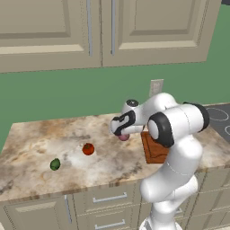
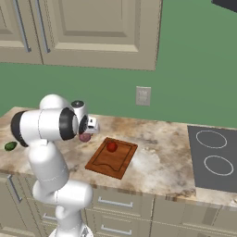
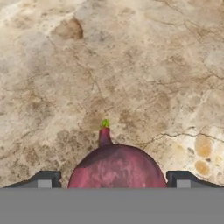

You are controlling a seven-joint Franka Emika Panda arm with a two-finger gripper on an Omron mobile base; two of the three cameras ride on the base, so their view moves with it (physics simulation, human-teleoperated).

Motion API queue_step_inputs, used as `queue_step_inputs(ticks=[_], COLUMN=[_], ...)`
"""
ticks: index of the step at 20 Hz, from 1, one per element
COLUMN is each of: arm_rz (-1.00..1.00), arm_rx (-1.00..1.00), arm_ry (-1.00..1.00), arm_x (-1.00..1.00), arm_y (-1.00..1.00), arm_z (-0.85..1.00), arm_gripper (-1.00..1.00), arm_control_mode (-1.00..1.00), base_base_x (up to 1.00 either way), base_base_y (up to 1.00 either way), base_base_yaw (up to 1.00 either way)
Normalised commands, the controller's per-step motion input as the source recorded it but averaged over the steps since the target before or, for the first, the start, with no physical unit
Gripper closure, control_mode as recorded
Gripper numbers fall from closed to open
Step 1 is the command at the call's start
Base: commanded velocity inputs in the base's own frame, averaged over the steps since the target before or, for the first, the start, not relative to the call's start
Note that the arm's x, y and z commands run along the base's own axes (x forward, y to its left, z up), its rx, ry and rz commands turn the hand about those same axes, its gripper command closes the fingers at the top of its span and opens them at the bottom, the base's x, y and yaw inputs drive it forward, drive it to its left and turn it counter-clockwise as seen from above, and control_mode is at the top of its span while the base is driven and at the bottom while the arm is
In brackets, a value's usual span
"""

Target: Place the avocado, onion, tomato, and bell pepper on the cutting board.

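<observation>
- The onion (image 3: pixel 117 168) is lying on the table (image 1: pixel 40 134), just left of the board (image 2: pixel 104 164), between the two fingertips (image 3: pixel 43 180).
- The jaws are standing wide on either side of it, not pressing it as far as I can see; this looks like the start of a grasp.
- One red fruit (image 2: pixel 111 147) is sitting on the board, probably the pepper.
- The tomato (image 1: pixel 88 148) and the avocado (image 1: pixel 55 164) are waiting farther left, well apart from the board.
</observation>
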Motion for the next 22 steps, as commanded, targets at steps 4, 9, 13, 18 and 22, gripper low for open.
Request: queue_step_inputs(ticks=[4,9,13,18,22], arm_rz=[0.00,0.00,0.00,0.00,0.00], arm_rx=[0.00,0.00,0.00,0.00,0.00], arm_ry=[0.00,-0.02,-0.09,-0.11,-0.08], arm_x=[0.00,-0.13,-0.42,-0.67,-0.80], arm_y=[0.00,0.00,0.00,0.00,0.00], arm_z=[-0.11,0.02,0.43,0.78,0.92], arm_gripper=[1.00,1.00,1.00,1.00,1.00], arm_control_mode=[-1.00,-1.00,-1.00,-1.00,-1.00], base_base_x=[0.00,0.00,0.00,0.00,0.00], base_base_y=[0.00,0.00,0.00,0.00,0.00], base_base_yaw=[0.00,0.00,0.00,0.00,0.00])
